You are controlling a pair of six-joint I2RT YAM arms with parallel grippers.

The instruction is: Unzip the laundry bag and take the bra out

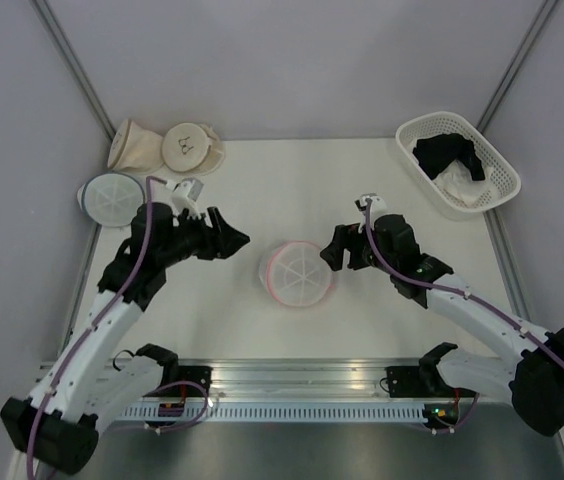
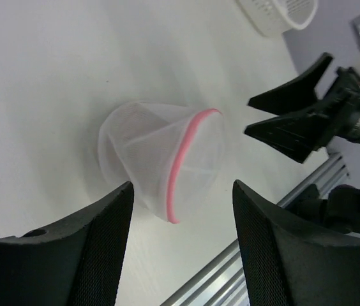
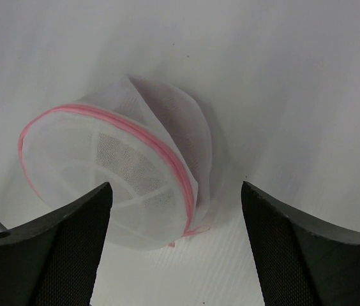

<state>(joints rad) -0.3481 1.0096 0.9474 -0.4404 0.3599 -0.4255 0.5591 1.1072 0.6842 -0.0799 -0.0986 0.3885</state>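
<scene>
I am looking down on a white table (image 1: 292, 190) set between grey walls, with an aluminium rail (image 1: 292, 375) along its near edge.

Two arms, white with black joints, reach in from that rail. The left arm (image 1: 112, 300) and the right arm (image 1: 472, 310) angle toward each other over the middle of the table.

In the far right corner a white slotted basket (image 1: 500, 168) holds a black garment (image 1: 447, 152) and, beside it, a white cloth (image 1: 462, 188).

In the far left corner two beige round pouches (image 1: 137, 145) (image 1: 190, 147) lie side by side. Just in front of them is a round white mesh pouch with a grey-blue rim (image 1: 112, 198).

The laundry bag (image 1: 297, 272) lies on the table's middle, between the two grippers and touching neither. It is a domed pouch of see-through white mesh with a pink rim. White seams cross its round face like spokes. In the right wrist view that face is tilted toward the camera. In the left wrist view the dome side is nearer. I cannot tell whether its zipper is open.

The left gripper (image 1: 234, 240) hangs to the bag's left with its fingers (image 2: 97, 242) spread wide. The bag shows in the gap between them, farther off.

The right gripper (image 1: 332, 250) sits near the bag's right side. Its fingers (image 3: 314, 255) are also spread wide and hold nothing.
</scene>
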